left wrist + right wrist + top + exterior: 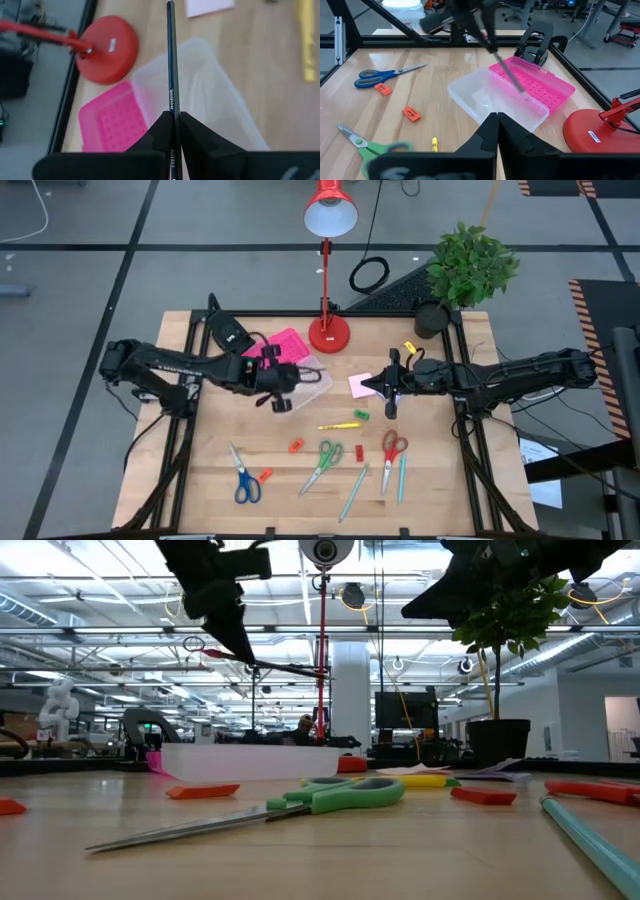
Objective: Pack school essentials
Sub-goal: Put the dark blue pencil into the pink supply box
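My left gripper point(285, 377) hovers over the clear plastic box point(210, 95), shut on a thin dark pen point(170, 60); the box's pink lid point(112, 122) lies open beside it. To the box's right, my right gripper point(497, 117) is shut and empty above a pink sticky-note pad point(360, 385). Flat on the table toward the near edge lie blue scissors point(243, 478), green scissors point(325, 463), red scissors point(392, 448), a yellow pen point(340, 424), teal pens point(355, 490) and small erasers point(296, 446). My left gripper pinches the pen's shaft point(172, 114) between its two fingers, near one end. The pen runs on past the fingertips in line with them. It slants down, and its free end point(520, 87) is over the box's right edge; the low view shows it clear of the box.
A red desk lamp point(328, 330) stands behind the box, with a black wedge-shaped device point(230, 335) at the far left. A potted plant point(465, 270) stands at the far right corner. A small yellow item point(409, 347) lies near the plant's pot.
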Available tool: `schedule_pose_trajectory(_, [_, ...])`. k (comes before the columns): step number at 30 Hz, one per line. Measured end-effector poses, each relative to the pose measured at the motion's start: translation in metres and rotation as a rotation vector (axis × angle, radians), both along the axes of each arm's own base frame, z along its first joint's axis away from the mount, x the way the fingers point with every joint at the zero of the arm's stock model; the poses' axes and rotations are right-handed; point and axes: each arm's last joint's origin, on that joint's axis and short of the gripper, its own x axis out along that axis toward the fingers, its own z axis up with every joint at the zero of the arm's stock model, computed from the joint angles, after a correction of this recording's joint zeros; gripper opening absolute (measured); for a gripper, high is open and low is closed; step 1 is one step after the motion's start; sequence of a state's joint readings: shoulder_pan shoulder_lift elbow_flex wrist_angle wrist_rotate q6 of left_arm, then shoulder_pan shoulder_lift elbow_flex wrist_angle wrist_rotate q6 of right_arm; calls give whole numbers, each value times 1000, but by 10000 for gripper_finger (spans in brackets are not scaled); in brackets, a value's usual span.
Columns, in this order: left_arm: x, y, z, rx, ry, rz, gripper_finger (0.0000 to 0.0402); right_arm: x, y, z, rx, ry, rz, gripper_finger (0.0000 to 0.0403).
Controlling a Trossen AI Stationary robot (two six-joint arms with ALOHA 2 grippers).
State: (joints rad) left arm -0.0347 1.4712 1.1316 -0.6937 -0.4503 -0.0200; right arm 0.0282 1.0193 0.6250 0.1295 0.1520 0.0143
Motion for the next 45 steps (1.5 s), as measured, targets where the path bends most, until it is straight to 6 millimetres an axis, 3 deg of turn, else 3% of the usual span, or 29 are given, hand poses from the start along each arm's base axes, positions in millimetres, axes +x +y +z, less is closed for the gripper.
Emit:
schedule_pose_trajectory(6, [-2,17,-3,-69,-32,140,31,0,0,-1,0,8,0,0])
schedule_pose_trajectory(15, [-9,21,-31,-189,-78,284,31,0,0,-1,0,8,0,0])
schedule_pose_trajectory(26, [-11,22,-61,-243,-210,345,31,0,0,-1,0,8,0,0])
schedule_pose_trajectory(34, [-22,27,-82,-267,-206,418,31,0,0,-1,0,8,0,0])
schedule_pose_trajectory(45, [-29,29,-95,-270,-211,436,31,0,0,-1,0,7,-1,0])
